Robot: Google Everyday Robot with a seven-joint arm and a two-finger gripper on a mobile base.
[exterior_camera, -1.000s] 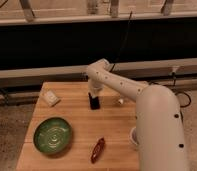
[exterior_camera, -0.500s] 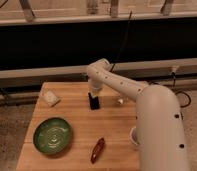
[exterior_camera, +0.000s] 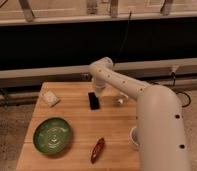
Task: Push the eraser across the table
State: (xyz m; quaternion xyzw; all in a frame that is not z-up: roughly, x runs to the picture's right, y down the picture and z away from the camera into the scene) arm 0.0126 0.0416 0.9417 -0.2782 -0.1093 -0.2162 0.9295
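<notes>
Several objects are borne by the light, plank-grained wooden bench point(exterior_camera: 77, 116): the flat black rectangular eraser point(exterior_camera: 94, 101) lies near its far middle, the hand point(exterior_camera: 98, 91) is seen just behind it, grip state not discernible; a round ridged green bowl point(exterior_camera: 52, 135) sits front-left.

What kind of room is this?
Probably a test lab: a wooden table holding scattered props like a green bowl, a cable on the dark wall. The gripper hangs right by the eraser.

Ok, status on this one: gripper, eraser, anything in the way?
Gripper low at the eraser's far end. Eraser flat on table, toward far edge. Green bowl, pale block, reddish-brown object all apart from it.
</notes>
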